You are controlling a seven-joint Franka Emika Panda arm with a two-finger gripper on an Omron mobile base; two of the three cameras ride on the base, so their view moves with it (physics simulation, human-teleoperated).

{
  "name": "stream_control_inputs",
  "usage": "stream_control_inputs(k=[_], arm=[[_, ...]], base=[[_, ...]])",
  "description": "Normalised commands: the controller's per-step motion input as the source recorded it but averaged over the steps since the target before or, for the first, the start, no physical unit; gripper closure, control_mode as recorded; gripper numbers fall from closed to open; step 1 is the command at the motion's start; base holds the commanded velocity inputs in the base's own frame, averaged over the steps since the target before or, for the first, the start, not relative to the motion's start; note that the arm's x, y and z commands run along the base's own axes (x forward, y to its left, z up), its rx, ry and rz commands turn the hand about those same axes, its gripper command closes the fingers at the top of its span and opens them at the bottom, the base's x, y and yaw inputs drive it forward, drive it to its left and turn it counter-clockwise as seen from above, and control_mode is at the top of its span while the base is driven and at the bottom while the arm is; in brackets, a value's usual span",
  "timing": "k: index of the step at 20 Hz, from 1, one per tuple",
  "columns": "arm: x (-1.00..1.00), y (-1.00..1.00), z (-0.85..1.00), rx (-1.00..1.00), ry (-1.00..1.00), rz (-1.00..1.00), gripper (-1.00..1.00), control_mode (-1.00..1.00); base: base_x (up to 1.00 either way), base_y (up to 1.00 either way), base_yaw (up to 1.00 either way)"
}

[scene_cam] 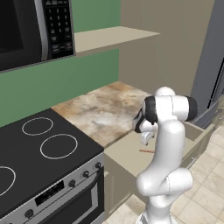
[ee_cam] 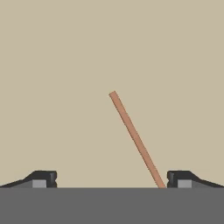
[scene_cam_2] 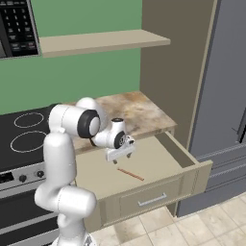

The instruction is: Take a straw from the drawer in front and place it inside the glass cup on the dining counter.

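Reddish-brown straw (scene_cam_2: pixel 130 174) (no legible writing, seemingly) in open drawer (scene_cam_2: pixel 192 161)

Left base view: arm rises from 5 o'clock; gripper (scene_cam: pixel 145 139) hangs over the open drawer (scene_cam: pixel 127 154), jaw state not readable here. Straw (scene_cam: pixel 146 151) lies flat on the drawer floor, just below the gripper, partly hidden by the arm. Stove (scene_cam: pixel 43 153) at 8 o'clock, microwave (scene_cam: pixel 30 30) at 10 o'clock, marbled worktop (scene_cam: pixel 105 109) near centre.

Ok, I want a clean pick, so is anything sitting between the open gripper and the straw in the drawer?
Nothing visible. The gripper hangs open above the straw, which lies alone on the drawer floor.
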Motion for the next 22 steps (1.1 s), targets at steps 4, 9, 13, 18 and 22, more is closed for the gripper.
stream_control_inputs(k=[4,9,13,18,22], arm=[[0.25,-0.04,-0.34,0.0,0.0,0.0,-1.0,-1.0],[0.2,-0.06,-0.31,0.0,0.0,0.01,-1.0,-1.0],[0.11,-0.05,-0.3,0.0,0.0,0.02,-1.0,-1.0],[0.03,-0.03,-0.28,0.0,0.0,0.05,-1.0,-1.0],[0.0,0.0,-0.25,0.0,0.0,0.07,-1.0,-1.0]], base=[[0.0,0.0,0.0],[0.0,0.0,0.0],[0.0,0.0,0.0],[0.0,0.0,0.0],[0.0,0.0,0.0]])
